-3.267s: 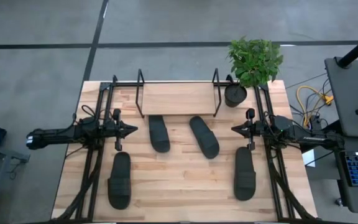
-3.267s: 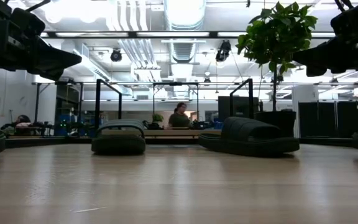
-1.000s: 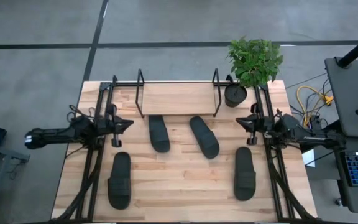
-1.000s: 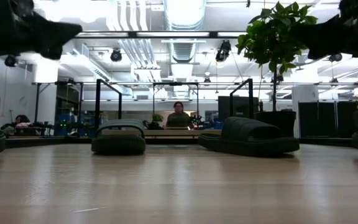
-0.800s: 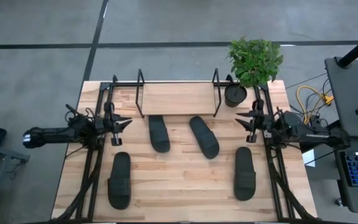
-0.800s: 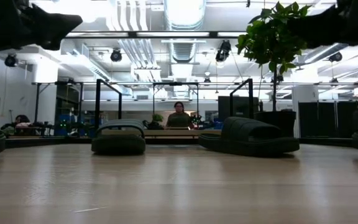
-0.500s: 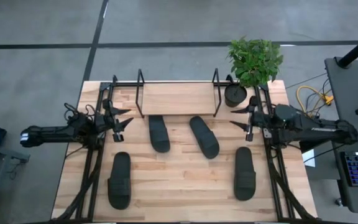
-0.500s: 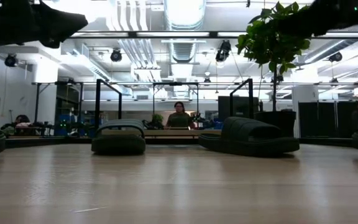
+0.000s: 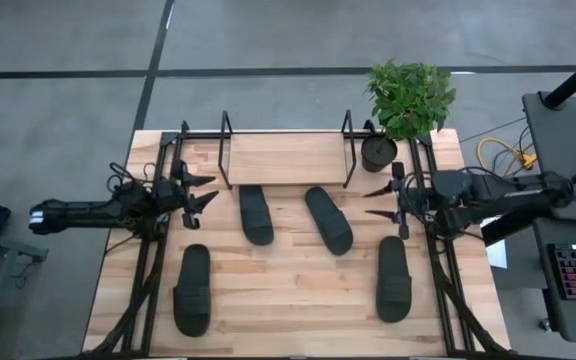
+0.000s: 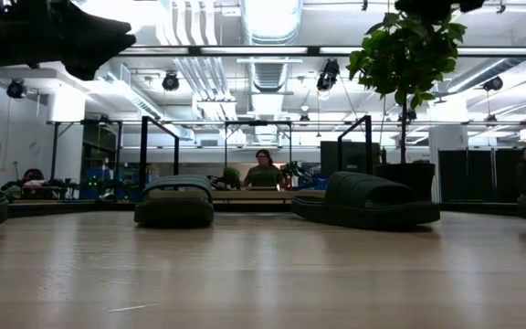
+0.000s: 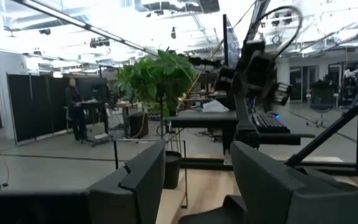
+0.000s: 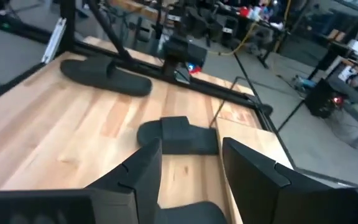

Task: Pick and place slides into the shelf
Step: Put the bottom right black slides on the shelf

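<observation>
Table (image 9: 298, 300), light wood, carried four black slides, all on the bare top and none on the shelf (image 9: 286, 157), which stood at the far edge between two black wire uprights, its board unoccupied. Slide one (image 9: 256, 214) lay just in front of the shelf, left of centre; slide two (image 9: 329, 220) lay angled beside it, right of centre, a strip of open wood between them. Slide three (image 9: 192, 289) lay near the near-left corner; slide four (image 9: 393, 278) lay toward the near-right corner. Broad clear wood remained along the near edge between these two. Potted plant (image 9: 380, 152) stood at the far-right corner, just beside the shelf's right upright. Left gripper (image 9: 203, 189) hung by the left edge, jaws apart, holding nothing. Right gripper (image 9: 378, 202) hung by the right edge, jaws apart, empty, above the gap between slides two and four.
</observation>
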Robot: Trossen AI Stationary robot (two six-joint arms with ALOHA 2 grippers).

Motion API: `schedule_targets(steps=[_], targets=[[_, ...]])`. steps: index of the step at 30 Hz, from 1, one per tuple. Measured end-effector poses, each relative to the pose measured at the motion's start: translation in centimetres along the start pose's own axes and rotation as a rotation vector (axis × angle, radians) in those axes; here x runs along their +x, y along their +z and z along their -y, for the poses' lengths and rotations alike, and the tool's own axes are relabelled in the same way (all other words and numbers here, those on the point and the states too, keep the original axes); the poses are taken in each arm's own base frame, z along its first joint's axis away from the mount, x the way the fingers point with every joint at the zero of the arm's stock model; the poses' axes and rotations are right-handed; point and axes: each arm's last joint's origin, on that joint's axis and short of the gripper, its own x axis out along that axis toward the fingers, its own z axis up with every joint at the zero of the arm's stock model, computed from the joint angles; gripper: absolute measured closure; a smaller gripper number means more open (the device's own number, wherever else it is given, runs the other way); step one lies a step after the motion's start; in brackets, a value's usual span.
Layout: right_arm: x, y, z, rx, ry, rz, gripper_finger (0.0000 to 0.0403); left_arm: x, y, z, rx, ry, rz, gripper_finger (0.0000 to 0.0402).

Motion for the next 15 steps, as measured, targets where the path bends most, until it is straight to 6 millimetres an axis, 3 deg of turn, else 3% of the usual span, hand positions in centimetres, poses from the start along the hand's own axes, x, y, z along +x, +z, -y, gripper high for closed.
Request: schedule_targets(steps=[7,15], targets=[[-0.5,1.5,-3.2,0.027,-0.074,-0.141,0.0248,0.3,-0.4,0.1,-0.038,-0.003,-0.034,0.023],[-0.9,2.7,-6.8,0.126,0.078,-0.268,0.0251,0.6,-0.8,0.2,-0.039,-0.005,-0.067,0.023]])
